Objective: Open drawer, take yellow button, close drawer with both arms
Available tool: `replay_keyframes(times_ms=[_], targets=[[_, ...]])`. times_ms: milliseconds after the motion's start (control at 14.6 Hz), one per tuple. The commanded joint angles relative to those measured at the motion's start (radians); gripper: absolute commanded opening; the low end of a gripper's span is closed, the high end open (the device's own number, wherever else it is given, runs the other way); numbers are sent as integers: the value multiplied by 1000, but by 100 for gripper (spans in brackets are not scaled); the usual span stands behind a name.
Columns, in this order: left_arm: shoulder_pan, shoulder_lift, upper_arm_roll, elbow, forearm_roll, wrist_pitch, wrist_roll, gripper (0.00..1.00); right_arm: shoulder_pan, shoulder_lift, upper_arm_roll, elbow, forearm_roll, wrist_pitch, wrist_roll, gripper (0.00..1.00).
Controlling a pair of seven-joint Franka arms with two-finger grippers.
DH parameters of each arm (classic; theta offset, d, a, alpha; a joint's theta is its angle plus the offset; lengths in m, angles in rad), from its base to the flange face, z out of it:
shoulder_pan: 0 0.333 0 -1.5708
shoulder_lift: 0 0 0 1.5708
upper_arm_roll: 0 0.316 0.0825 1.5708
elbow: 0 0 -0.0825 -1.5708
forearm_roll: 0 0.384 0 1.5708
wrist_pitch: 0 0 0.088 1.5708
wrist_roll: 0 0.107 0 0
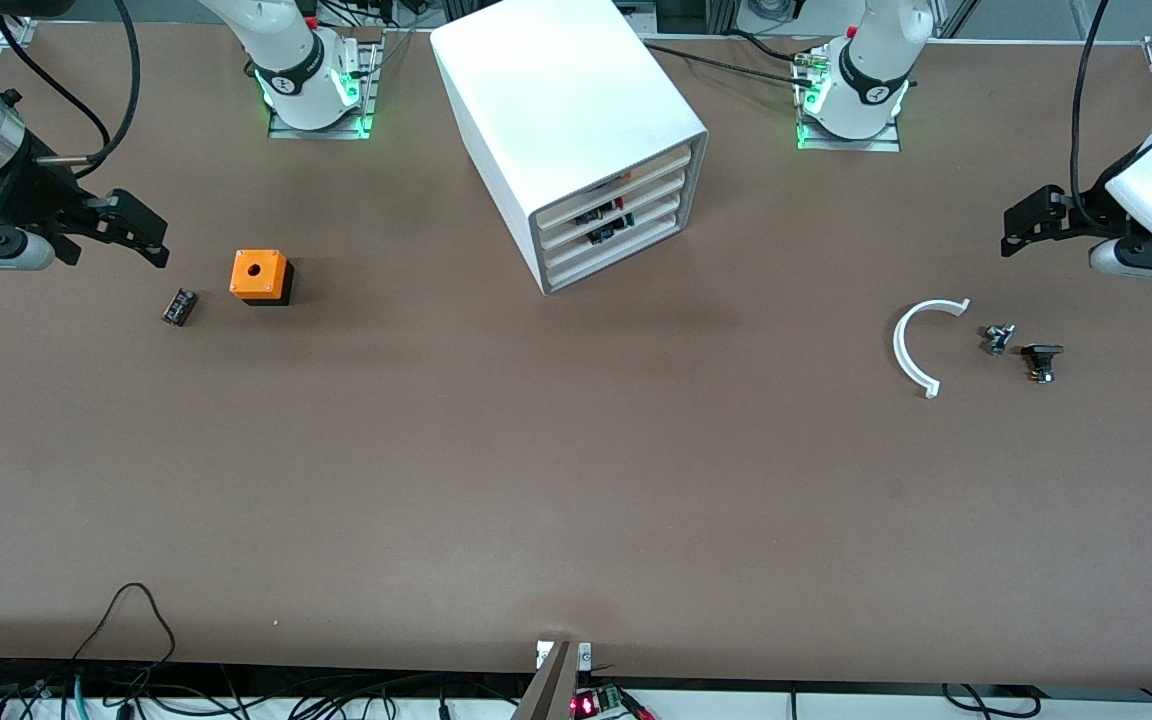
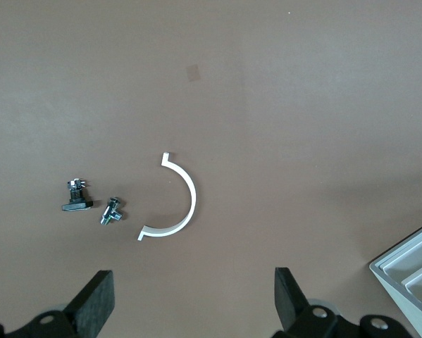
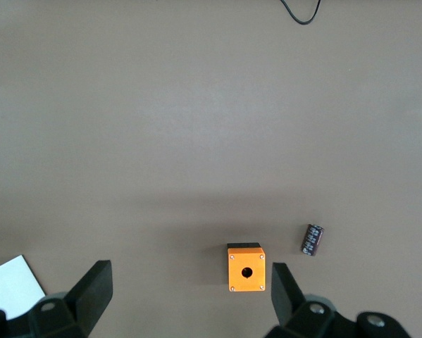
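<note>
The white cabinet [image 1: 556,100] stands at the robots' edge of the table, midway between the two arm bases. Its top drawer [image 1: 621,183] is pushed in, flush with the three below it. The button is out of view. My left gripper [image 1: 1021,230] hangs open and empty over the left arm's end of the table, above a white half ring and two small parts. My right gripper [image 1: 141,235] hangs open and empty over the right arm's end; in its wrist view [image 3: 189,292] the orange cube lies close to one finger [image 3: 284,296].
An orange cube with a hole [image 1: 259,275] [image 3: 246,268] and a small black cylinder [image 1: 179,306] [image 3: 311,240] lie under the right gripper. A white half ring [image 1: 898,345] [image 2: 194,201], a small metal part [image 1: 998,338] [image 2: 112,211] and a black part [image 1: 1041,358] [image 2: 75,197] lie under the left gripper.
</note>
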Motion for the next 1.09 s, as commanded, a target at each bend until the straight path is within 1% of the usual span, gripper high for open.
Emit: replay_keyframes(times_ms=[0,137,274,411,547,684,821,958,1026], targets=[[4,14,-3,34,20,-26,19,100,-6,13,7,30,20,-43,3,100],[4,14,-3,34,20,-26,19,100,-9,15,7,51,9,-50,-12,100],[4,14,-5,34,20,-26,19,100,-18,56,1,105,23,-62,-12,100],[3,16,-5,33,16,-33,14,100,-4,62,7,113,15,-89,0,100],[-5,19,-6,33,6,-79,18,100,-4,71,9,107,15,-85,3,100],[-25,52,-23,33,-13,-151,19,100,-4,94,9,104,15,-60,-1,100],[-28,63,-26,33,-110,-220,19,100,5,131,9,96,21,-37,-7,100],[-29,100,-28,31,-173,-285,21,100,29,150,9,96,17,-31,-10,100],[-25,123,-28,31,-236,-303,22,100,37,168,9,96,17,-33,-10,100]])
